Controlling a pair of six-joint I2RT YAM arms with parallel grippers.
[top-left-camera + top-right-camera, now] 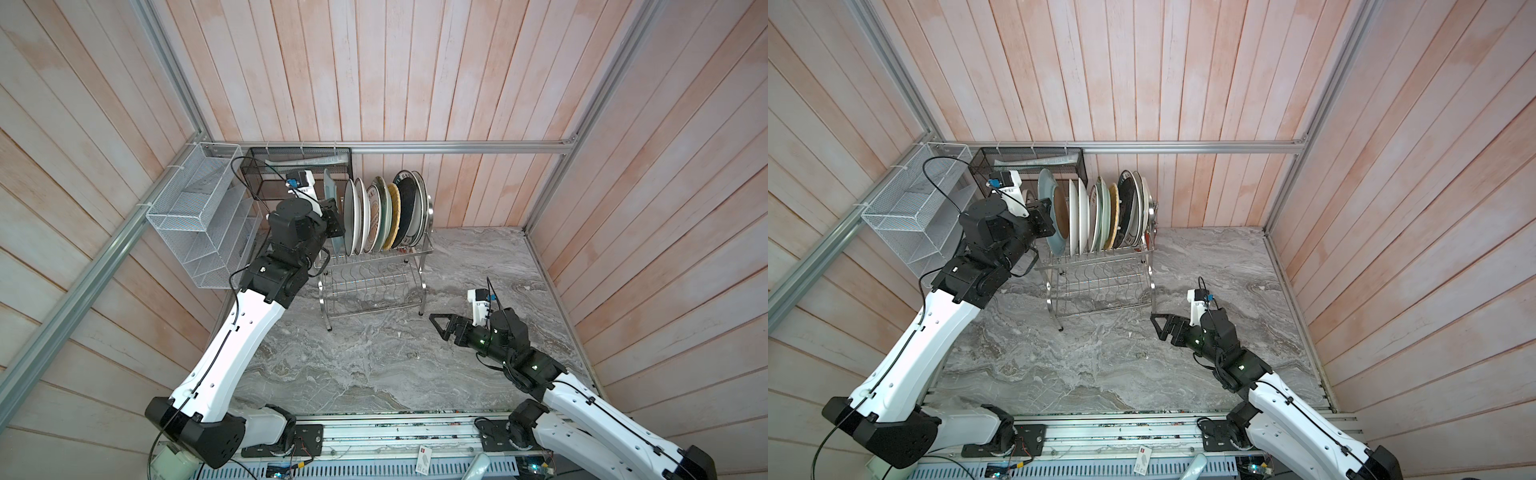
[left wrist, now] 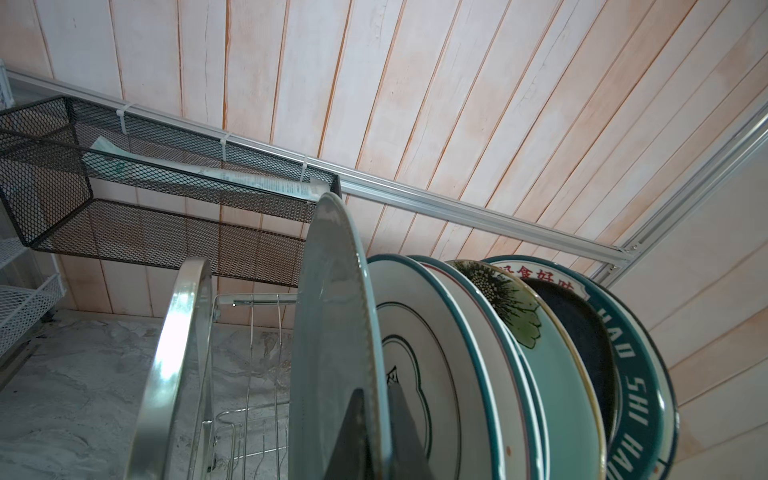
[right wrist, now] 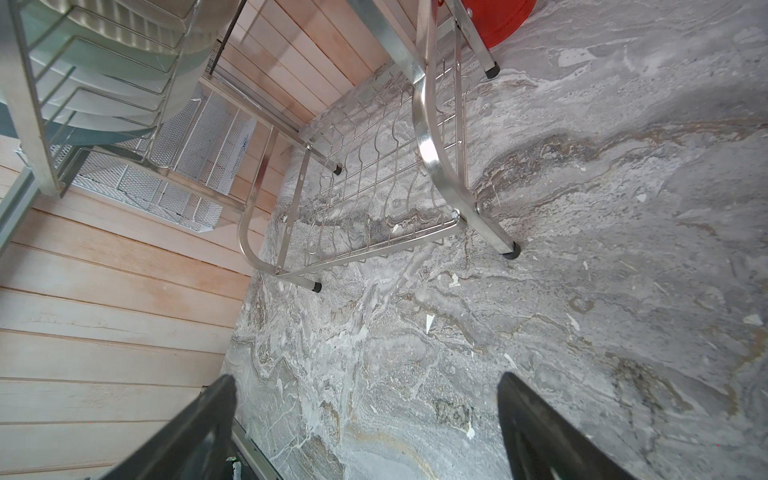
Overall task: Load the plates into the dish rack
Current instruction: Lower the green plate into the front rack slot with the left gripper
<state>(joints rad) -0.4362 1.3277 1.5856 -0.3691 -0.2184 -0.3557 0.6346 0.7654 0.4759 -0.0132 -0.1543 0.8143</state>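
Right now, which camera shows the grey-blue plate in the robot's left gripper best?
The left wrist view: the grey-blue plate stands in the middle of it, with its rim pinched by the left gripper. Both top views show that plate small and side-on. The right wrist view shows mostly floor, rack and wall, with plate undersides in one corner; I can't pick it out there.

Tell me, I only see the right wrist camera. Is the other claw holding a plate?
Observer: Yes. The left claw is shut on the rim of the grey-blue plate.
Operator: Is it in the rack?
Observer: It stands upright at the left end of the row on the dish rack top tier, beside the white green-rimmed plate. I can't tell if it's seated.
Operator: What's at the far end?
Observer: The plate lettered HAO SHI, with a dark green band.
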